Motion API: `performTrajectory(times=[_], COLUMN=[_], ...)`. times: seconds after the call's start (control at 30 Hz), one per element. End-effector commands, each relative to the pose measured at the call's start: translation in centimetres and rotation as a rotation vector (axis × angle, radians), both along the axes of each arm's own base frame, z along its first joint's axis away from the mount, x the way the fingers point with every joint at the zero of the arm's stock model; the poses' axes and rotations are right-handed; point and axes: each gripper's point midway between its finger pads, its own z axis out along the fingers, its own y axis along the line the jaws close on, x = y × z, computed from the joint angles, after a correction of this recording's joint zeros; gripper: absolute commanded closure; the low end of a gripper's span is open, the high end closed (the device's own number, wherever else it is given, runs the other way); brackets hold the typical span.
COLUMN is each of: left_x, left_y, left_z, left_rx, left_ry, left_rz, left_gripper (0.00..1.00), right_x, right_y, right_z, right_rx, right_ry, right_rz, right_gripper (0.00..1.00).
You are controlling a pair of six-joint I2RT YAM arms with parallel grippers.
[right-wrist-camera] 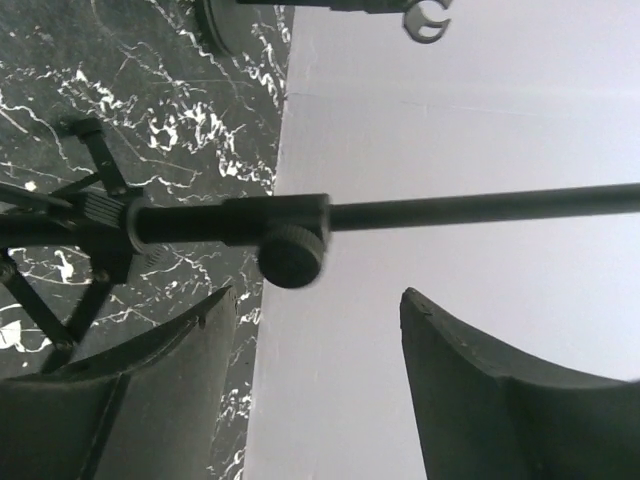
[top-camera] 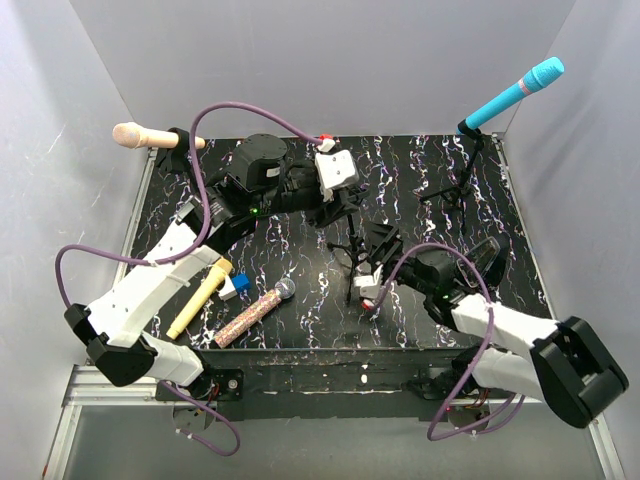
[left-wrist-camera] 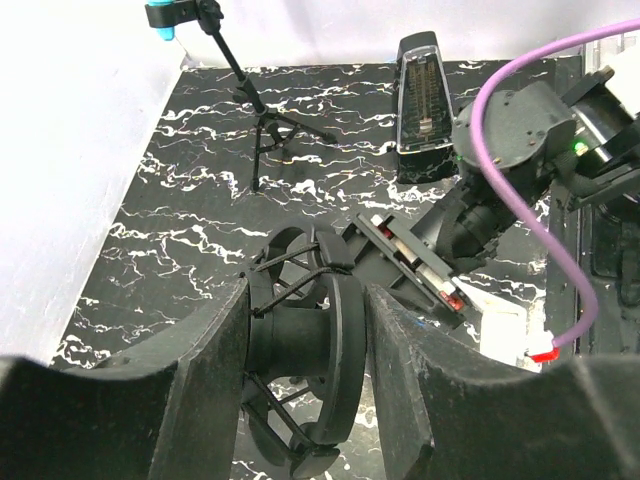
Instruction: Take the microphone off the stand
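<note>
Left end effector (left-wrist-camera: 305, 330) clamped on half-hidden mount (left-wrist-camera: 338, 335), right end effector (right-wrist-camera: 318, 305) apart, stand pole (right-wrist-camera: 480, 205) cut off

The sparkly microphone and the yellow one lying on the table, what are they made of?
The sparkly microphone seems covered in pinkish-gold glitter, since its handle looks speckled and grainy. Its rounded silvery head is probably metal mesh. The yellow microphone looks like smooth, matte plastic, with an even colour and no sparkle, though it could be foam or a toy; the picture is too small to be sure.
</note>
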Motion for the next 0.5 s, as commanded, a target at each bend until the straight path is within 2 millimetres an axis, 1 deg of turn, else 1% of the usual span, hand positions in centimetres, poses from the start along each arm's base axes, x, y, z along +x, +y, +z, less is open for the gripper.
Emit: performTrajectory(times=[0.0,0.03,0.1,0.2,0.23,0.27,0.33,0.47], left_x=[-0.1,-0.1,-0.1,-0.8,-1.2,-1.9,-3.0,-3.7], left_y=[-0.3,-0.5,-0.6,-1.1,-1.1,-1.1,-1.0,-1.0], left_z=[2.9,2.7,2.5,2.0,1.4,0.6,-0.4,-2.4], left_rx=[-0.081,-0.080,-0.082,-0.067,-0.045,-0.020,0.010,0.057], left_ry=[-0.047,-0.046,-0.043,-0.048,-0.072,-0.087,-0.108,-0.086], left_rz=[-0.003,-0.006,-0.015,-0.074,-0.112,-0.157,-0.219,-0.269], left_gripper=[1.00,1.00,1.00,1.00,1.00,1.00,1.00,1.00], right_x=[-1.4,-1.9,-3.1,-5.2,-5.8,-6.4,-7.1,-8.0], right_y=[-0.9,-1.0,-1.3,-2.3,-2.6,-3.1,-3.9,-5.1], right_z=[0.9,1.2,0.8,0.5,1.0,1.2,2.3,4.6], right_rx=[0.018,0.030,0.018,0.022,0.049,0.070,0.138,0.310], right_ry=[0.055,0.088,0.178,0.341,0.394,0.454,0.548,0.757], right_rz=[0.000,0.007,0.017,0.009,-0.004,-0.024,-0.071,-0.205], right_gripper=[0.26,0.26,0.24,0.22,0.22,0.22,0.22,0.22])
